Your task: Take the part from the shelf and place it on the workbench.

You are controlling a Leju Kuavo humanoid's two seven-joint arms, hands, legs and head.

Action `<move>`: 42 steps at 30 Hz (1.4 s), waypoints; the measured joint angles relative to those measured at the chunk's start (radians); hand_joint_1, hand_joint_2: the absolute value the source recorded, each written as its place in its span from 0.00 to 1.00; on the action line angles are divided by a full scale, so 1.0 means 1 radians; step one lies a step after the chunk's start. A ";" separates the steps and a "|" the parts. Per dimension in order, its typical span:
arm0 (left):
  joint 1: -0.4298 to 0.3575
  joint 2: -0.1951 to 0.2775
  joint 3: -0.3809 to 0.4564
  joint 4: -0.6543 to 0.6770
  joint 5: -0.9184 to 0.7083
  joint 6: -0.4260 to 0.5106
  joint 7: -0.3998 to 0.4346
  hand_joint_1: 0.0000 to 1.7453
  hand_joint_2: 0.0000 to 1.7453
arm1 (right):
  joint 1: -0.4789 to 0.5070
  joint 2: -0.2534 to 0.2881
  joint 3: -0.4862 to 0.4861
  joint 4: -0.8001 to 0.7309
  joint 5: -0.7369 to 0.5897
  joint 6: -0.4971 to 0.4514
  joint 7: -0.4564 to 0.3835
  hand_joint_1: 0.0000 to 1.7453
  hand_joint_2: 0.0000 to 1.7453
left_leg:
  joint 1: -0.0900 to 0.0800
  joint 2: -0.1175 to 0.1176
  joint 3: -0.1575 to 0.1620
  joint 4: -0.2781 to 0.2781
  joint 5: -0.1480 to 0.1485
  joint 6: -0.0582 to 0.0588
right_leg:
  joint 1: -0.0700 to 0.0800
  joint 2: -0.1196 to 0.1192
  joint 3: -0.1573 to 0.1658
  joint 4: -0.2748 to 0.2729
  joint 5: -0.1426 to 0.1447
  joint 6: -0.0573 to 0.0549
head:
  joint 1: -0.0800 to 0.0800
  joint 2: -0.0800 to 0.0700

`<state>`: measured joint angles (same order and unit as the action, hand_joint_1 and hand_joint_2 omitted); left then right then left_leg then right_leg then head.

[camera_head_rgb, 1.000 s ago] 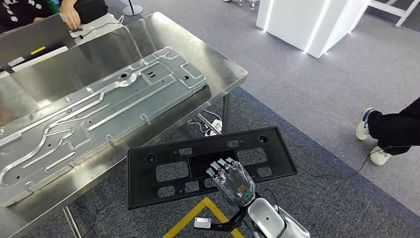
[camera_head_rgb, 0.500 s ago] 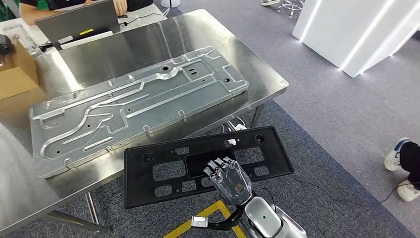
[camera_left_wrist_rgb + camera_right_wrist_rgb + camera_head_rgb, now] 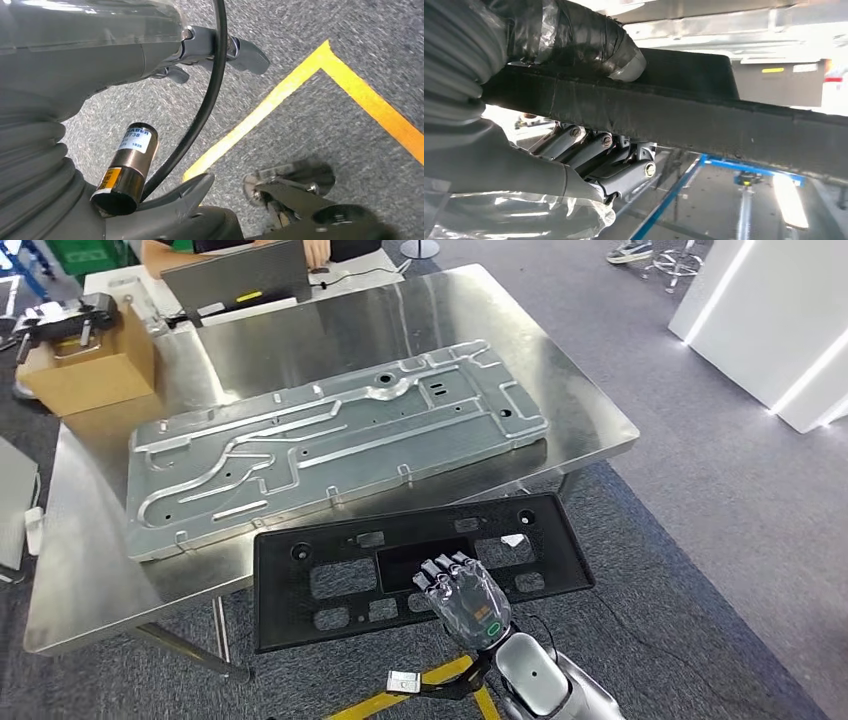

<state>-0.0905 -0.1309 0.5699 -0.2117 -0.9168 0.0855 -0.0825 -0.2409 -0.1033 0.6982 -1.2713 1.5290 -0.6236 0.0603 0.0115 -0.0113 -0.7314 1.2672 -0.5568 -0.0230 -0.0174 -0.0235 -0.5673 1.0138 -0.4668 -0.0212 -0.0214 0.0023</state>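
Right hand [image 3: 462, 592] grips the black part [image 3: 330, 585] (wrist view: thumb [image 3: 589, 45] on one face, fingers [image 3: 599, 150] opposite).

part [image 3: 330, 585]: matt black plastic | workbench [image 3: 590, 410]: brushed glossy steel | panel [image 3: 330, 440]: dull stamped metal | box [image 3: 90, 375]: cardboard

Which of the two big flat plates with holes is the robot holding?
The black plastic plate, gripped by the right hand and held off the near edge of the workbench. The silver metal plate lies flat on the workbench, untouched.
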 joint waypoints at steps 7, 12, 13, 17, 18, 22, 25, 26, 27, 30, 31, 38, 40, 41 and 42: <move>0.006 -0.001 0.002 0.000 -0.008 0.002 0.014 0.00 1.00 | 0.000 0.000 0.001 0.000 0.000 0.008 0.000 0.93 1.00 | -0.004 0.063 0.121 -0.239 0.120 0.018 | 0.007 -0.073 0.015 0.014 -0.026 0.024 | 0.001 0.000; 0.015 0.000 0.004 0.000 -0.008 0.004 0.014 0.00 1.00 | -0.001 -0.001 0.000 -0.003 0.000 0.009 0.002 0.93 1.00 | 0.000 0.015 0.126 -0.253 0.129 0.052 | 0.001 -0.035 -0.001 0.070 -0.072 0.051 | 0.002 0.000; 0.014 0.000 0.004 0.000 -0.009 0.004 0.014 0.00 1.00 | 0.000 -0.001 0.000 -0.003 0.000 0.009 0.002 0.93 1.00 | 0.000 0.006 0.126 -0.254 0.131 0.056 | -0.001 -0.007 -0.028 0.127 -0.101 0.053 | 0.002 0.000; 0.014 -0.001 0.005 0.000 -0.009 0.005 0.014 0.00 1.00 | 0.009 -0.006 0.000 -0.002 0.000 0.010 0.002 0.93 1.00 | -0.006 -0.044 0.126 -0.250 0.130 0.063 | -0.001 0.023 -0.121 0.285 -0.133 0.051 | 0.002 0.000; 0.015 -0.001 0.005 0.000 -0.009 0.005 0.014 0.00 1.00 | 0.009 -0.006 0.000 -0.002 0.000 0.011 0.002 0.93 1.00 | -0.007 -0.058 0.127 -0.249 0.129 0.063 | 0.000 0.028 -0.106 0.242 -0.098 0.046 | 0.002 0.000; 0.012 -0.005 0.006 0.000 -0.014 0.004 0.010 0.00 1.00 | 0.008 -0.007 0.000 -0.002 -0.005 0.012 0.000 0.93 1.00 | -0.007 -0.103 0.121 -0.245 0.130 0.052 | 0.003 0.093 -0.017 0.027 -0.005 0.024 | 0.002 0.000; 0.015 -0.006 0.007 0.000 -0.017 0.002 0.008 0.00 1.00 | 0.005 -0.005 0.000 -0.003 -0.026 0.019 -0.009 0.93 1.00 | -0.003 -0.115 0.118 -0.247 0.132 0.032 | 0.004 0.080 -0.006 0.006 -0.002 0.016 | 0.003 0.000; 0.016 -0.005 0.008 0.000 -0.018 0.002 0.008 0.00 1.00 | 0.003 -0.004 0.000 -0.004 -0.031 0.024 -0.011 0.93 1.00 | -0.004 -0.096 0.113 -0.236 0.122 0.027 | 0.001 0.072 -0.001 -0.002 0.002 0.013 | 0.001 0.000; 0.016 -0.005 0.008 0.000 -0.019 0.003 0.009 0.00 1.00 | 0.002 -0.003 0.000 -0.004 -0.032 0.028 -0.011 0.93 1.00 | -0.006 -0.069 0.100 -0.206 0.102 0.023 | -0.002 0.063 0.005 -0.010 0.005 0.009 | 0.000 0.000; 0.010 -0.004 0.010 0.000 -0.019 0.004 0.012 0.00 1.00 | 0.002 -0.002 0.000 -0.003 -0.033 0.035 -0.010 0.93 1.00 | 0.000 -0.003 0.014 -0.028 0.013 0.009 | -0.003 0.036 0.009 -0.015 0.006 0.005 | -0.002 0.000; 0.010 -0.004 0.010 0.000 -0.019 0.005 0.016 0.00 1.00 | 0.003 -0.002 0.000 -0.002 -0.031 0.036 -0.010 0.93 1.00 | 0.003 0.002 -0.006 0.013 0.002 0.005 | -0.003 0.029 0.009 -0.014 0.005 0.005 | -0.002 0.000; 0.013 -0.005 0.021 0.000 -0.018 0.013 0.044 0.00 1.00 | -0.002 0.000 0.001 -0.002 -0.021 0.038 -0.005 0.93 1.00 | 0.009 0.010 0.134 -0.253 0.123 0.011 | 0.000 0.009 0.013 0.003 -0.015 0.025 | -0.001 0.000; 0.015 -0.007 0.023 0.000 -0.017 0.015 0.050 0.00 1.00 | -0.003 0.000 0.001 -0.002 -0.018 0.041 0.000 0.93 1.00 | 0.009 0.008 0.133 -0.254 0.127 0.016 | 0.002 0.008 0.012 0.004 -0.015 0.015 | 0.000 0.000; 0.015 -0.007 0.025 0.000 -0.016 0.016 0.054 0.00 1.00 | -0.003 0.000 0.001 -0.002 -0.017 0.043 0.004 0.93 1.00 | 0.007 0.007 0.132 -0.254 0.126 0.017 | 0.001 0.008 0.013 0.002 -0.013 0.010 | 0.000 0.000; 0.015 -0.007 0.026 0.000 -0.016 0.016 0.059 0.00 1.00 | -0.004 0.000 0.001 -0.002 -0.015 0.046 0.007 0.93 1.00 | 0.006 0.006 0.132 -0.254 0.126 0.019 | 0.001 0.007 0.014 -0.001 -0.013 0.011 | 0.000 0.000</move>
<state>-0.0752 -0.1383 0.5960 -0.2117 -0.9327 0.1015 -0.0236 -0.2452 -0.1038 0.6989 -1.2728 1.5143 -0.5775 0.0675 0.0178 -0.0050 -0.5993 1.0136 -0.4306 -0.0041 -0.0165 -0.0162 -0.5528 1.0133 -0.4797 -0.0105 -0.0216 0.0023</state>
